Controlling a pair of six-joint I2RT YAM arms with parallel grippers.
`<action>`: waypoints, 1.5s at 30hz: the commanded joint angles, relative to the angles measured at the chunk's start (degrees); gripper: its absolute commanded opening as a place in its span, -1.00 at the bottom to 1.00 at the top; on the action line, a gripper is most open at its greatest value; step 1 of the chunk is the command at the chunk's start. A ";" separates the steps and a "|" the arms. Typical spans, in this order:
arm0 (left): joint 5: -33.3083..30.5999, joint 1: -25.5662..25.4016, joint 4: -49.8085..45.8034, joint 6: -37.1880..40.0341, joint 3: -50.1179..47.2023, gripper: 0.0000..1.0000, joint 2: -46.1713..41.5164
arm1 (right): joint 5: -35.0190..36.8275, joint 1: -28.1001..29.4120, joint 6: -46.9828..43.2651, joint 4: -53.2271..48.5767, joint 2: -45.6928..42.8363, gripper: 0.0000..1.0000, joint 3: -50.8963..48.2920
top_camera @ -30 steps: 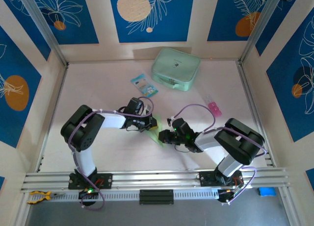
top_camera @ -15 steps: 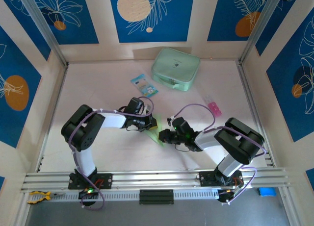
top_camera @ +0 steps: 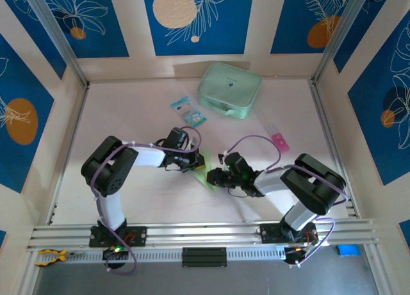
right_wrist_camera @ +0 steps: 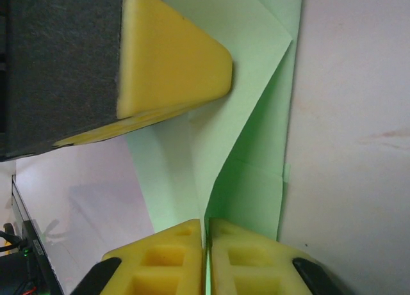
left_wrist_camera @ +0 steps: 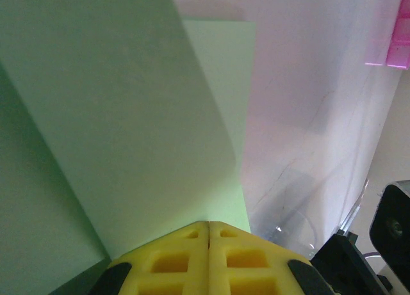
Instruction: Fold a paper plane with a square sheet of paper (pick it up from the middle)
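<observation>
Paper sheet (left_wrist_camera: 128, 116) creased | left claw (left_wrist_camera: 209, 228) clamped on it | right claw (right_wrist_camera: 205, 230) clamped on its raised fold

**Pale tabletop carrying four things**

The table (top_camera: 122, 116) is a plain pinkish-white surface. A mint-green zip case (top_camera: 229, 90) lies at its far side, close to the back wall. Just left of the case and slightly nearer lies a small blue-and-white packet (top_camera: 188, 111). Right of the case and nearer still sits a small pink item (top_camera: 279, 140), too small to identify. Well in front of the case, the square sheet of paper (top_camera: 206, 178) has one layer flat on the surface and the rest raised.
</observation>
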 commanded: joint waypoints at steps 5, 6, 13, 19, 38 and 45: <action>-0.19 -0.47 -1.35 1.14 1.20 -0.96 1.81 | -3.02 0.63 0.38 -11.25 -1.64 -0.69 0.67; -0.17 -0.36 -1.35 1.12 1.15 -0.96 1.73 | -3.05 0.65 0.44 -11.54 -1.95 -0.68 0.52; -0.08 -0.42 -1.08 1.03 0.94 -0.96 1.71 | -3.47 0.94 1.37 -12.00 -3.70 -0.67 -0.84; -0.04 -0.41 -0.82 0.88 0.84 -0.96 1.72 | -3.04 0.97 1.69 -13.31 -4.12 -0.70 -1.44; 0.01 -0.38 -0.91 0.91 0.75 -0.97 1.97 | -5.99 1.09 2.47 -14.63 -5.31 -0.71 -1.75; -0.02 -0.38 -0.91 0.81 0.68 -0.97 2.07 | -6.26 1.21 2.68 -15.15 -4.86 -0.75 -1.98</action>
